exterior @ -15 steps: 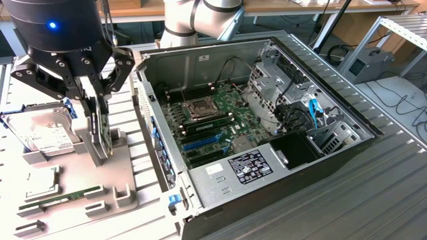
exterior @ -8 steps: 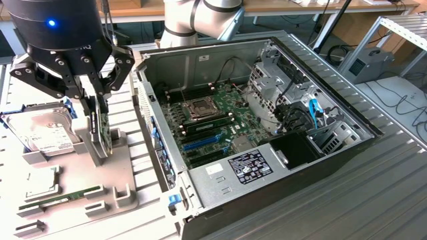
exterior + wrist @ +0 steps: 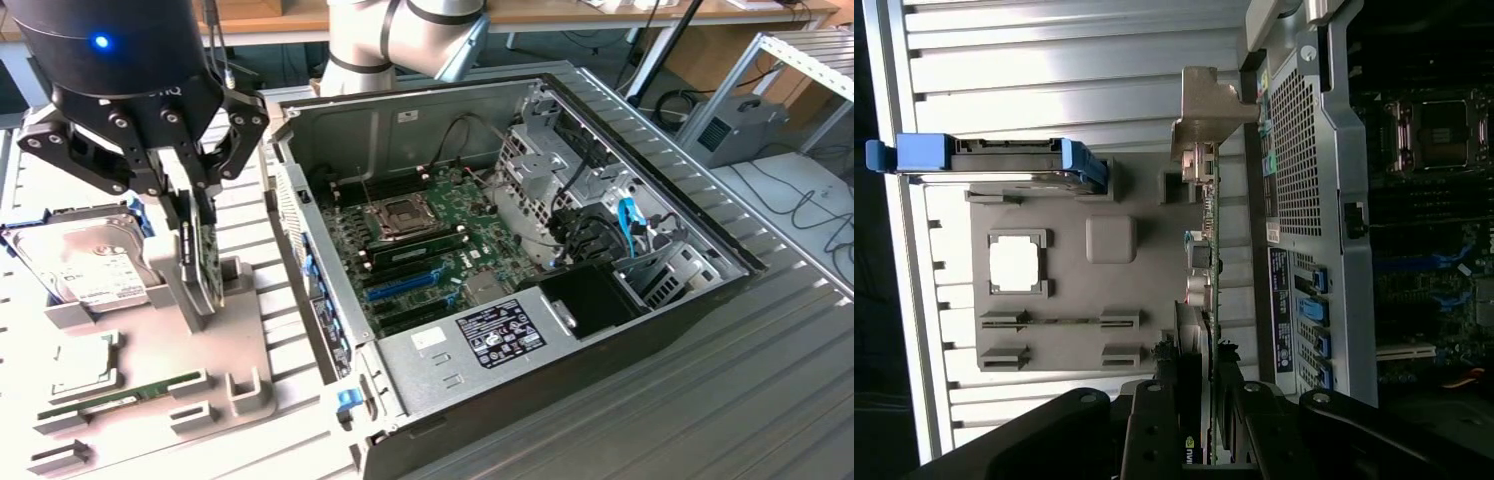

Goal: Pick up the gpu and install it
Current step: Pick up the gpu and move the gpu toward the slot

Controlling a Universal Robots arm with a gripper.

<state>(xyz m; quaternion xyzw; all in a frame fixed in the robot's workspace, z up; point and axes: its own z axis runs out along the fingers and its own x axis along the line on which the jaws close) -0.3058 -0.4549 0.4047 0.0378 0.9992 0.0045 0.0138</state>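
We see the pincer (image 3: 191,205) closed on the gpu (image 3: 199,285), one finger on each flat face, gripping it near its upper edge. The card stands on its long edge at the exterior view's left, over the grey holder (image 3: 254,385) on the ribbed table (image 3: 747,400). Its lower end sits down among the holder's posts, and we cannot tell whether it rests in the slot or has come clear of it. The wrist view looks along the card edge-on (image 3: 1210,255), from the pincer (image 3: 1206,378) to the silvery metal bracket (image 3: 1204,115) at its far end. Beside it in the holder are the hard drive (image 3: 80,262) in its blue frame and the narrow green RAM stick (image 3: 120,392). The open computer case (image 3: 641,180) lies just beside the holder, with its motherboard (image 3: 427,235) exposed. We judge the gpu to be light and stiff, but delicate. The faces carry small components, and the connector edge (the side turned down toward the holder) should not be knocked or scraped. The smooth faces may slip under a weak pinch, and a long card held at one spot will want to swing. We think the hold is best taken across the two faces near the middle of the upper edge, clear of the bracket and the connector, much as the pincer sits now.
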